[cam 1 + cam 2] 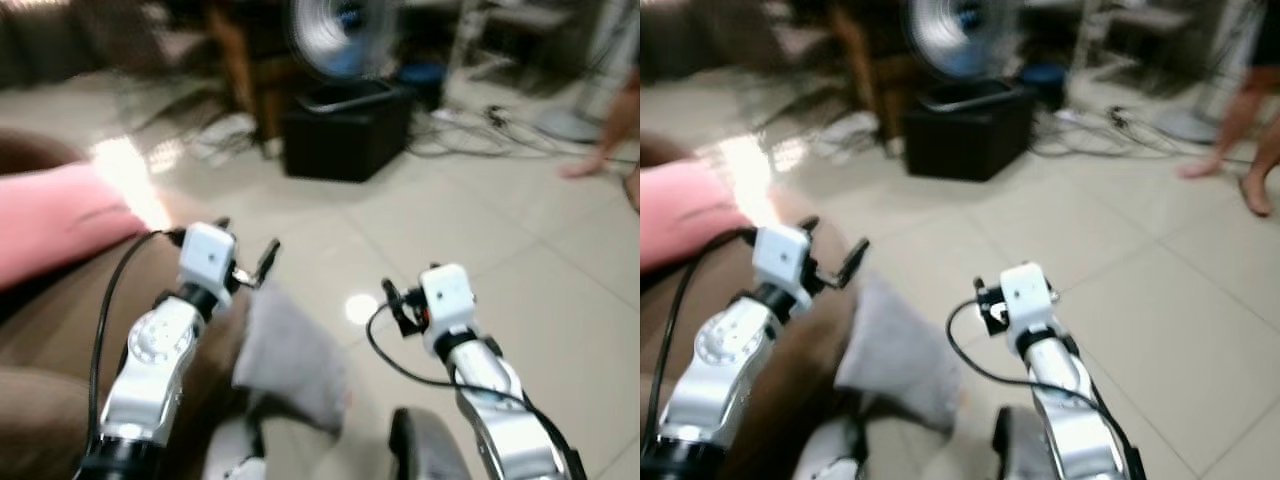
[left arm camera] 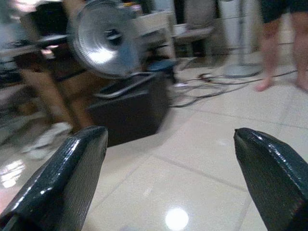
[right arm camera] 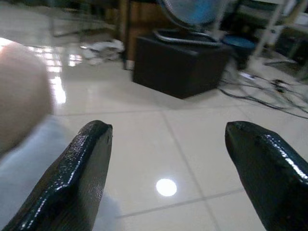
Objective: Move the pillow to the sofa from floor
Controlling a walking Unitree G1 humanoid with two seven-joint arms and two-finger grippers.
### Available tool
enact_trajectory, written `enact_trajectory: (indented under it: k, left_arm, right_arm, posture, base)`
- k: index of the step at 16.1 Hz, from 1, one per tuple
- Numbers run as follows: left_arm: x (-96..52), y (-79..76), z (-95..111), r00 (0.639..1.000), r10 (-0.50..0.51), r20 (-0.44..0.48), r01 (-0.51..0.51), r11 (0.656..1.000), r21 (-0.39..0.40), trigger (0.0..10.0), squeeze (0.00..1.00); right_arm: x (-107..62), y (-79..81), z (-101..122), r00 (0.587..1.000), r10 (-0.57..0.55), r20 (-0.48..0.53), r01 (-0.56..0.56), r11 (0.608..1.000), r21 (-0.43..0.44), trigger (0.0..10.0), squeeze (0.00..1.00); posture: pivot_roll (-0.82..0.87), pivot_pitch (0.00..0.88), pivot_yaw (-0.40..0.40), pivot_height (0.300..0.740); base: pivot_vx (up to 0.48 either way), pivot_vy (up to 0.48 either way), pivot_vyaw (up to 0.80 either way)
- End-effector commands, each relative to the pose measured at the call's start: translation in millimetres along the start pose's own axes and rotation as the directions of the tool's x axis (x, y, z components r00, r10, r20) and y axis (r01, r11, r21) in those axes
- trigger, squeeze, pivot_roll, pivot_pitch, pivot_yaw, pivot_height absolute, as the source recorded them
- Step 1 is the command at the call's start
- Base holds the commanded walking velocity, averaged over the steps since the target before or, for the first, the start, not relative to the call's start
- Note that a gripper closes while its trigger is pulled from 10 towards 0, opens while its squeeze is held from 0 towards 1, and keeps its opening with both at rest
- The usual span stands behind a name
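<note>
The pink pillow (image 1: 55,225) lies on the brown sofa (image 1: 60,330) while the left gripper (image 2: 173,187) and right gripper (image 3: 166,178) (fingers spread, holding nothing) hover above the tiled floor (image 1: 520,300).

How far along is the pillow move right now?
Done: nothing visible yet. The grey pillow lies low against the brown sofa, apparently on the floor. In hand: nothing; the left gripper and right gripper are both open and empty above it. Left: grasp the pillow, lift it and set it on the sofa beside the pink cushion.
</note>
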State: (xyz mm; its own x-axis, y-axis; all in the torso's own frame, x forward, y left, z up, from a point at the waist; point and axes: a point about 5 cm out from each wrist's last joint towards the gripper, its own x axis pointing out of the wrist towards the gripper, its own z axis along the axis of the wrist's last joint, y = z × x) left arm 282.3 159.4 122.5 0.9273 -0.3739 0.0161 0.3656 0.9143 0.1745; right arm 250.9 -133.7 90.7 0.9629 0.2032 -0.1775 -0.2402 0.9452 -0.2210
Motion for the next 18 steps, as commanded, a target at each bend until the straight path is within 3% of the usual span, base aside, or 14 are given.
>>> enact_trajectory:
  k: [1,9,14,18]
  left_arm:
    - [4.1,-6.7,3.2,0.999,-0.031,0.014,0.031,1.0,0.002,10.0,0.0]
    - [2.7,-2.9,0.2,1.0,-0.007,-0.004,0.008,1.0,0.012,10.0,0.0]
    - [-1.1,8.6,-18.2,0.991,0.028,-0.13,-0.016,0.996,0.089,10.0,0.0]
    - [3.4,8.8,-32.0,0.976,0.04,-0.213,-0.033,0.999,0.037,10.0,0.0]
  right_arm:
    - [-1.8,-7.4,-2.0,1.0,-0.029,-0.004,0.029,1.0,0.008,10.0,0.0]
    - [-1.0,-5.7,-3.6,1.0,-0.017,-0.013,0.017,1.0,-0.006,10.0,0.0]
    - [-0.3,-0.1,-8.4,0.998,0.036,-0.052,-0.036,0.999,-0.003,10.0,0.0]
    - [-1.7,-2.2,-17.6,0.994,0.035,-0.102,-0.037,0.999,-0.014,10.0,0.0]
  posture:
    - [-0.04,0.0,0.057,0.59]
    - [-0.04,0.0,0.056,0.59]
    - [-0.04,0.0,0.057,0.59]
    - [-0.04,0.0,0.064,0.585]
  base:
    - [0.304,0.0,-0.77]
    - [0.227,0.0,0.0]
    - [0.0,0.0,0.0]
    - [0.0,0.0,0.0]
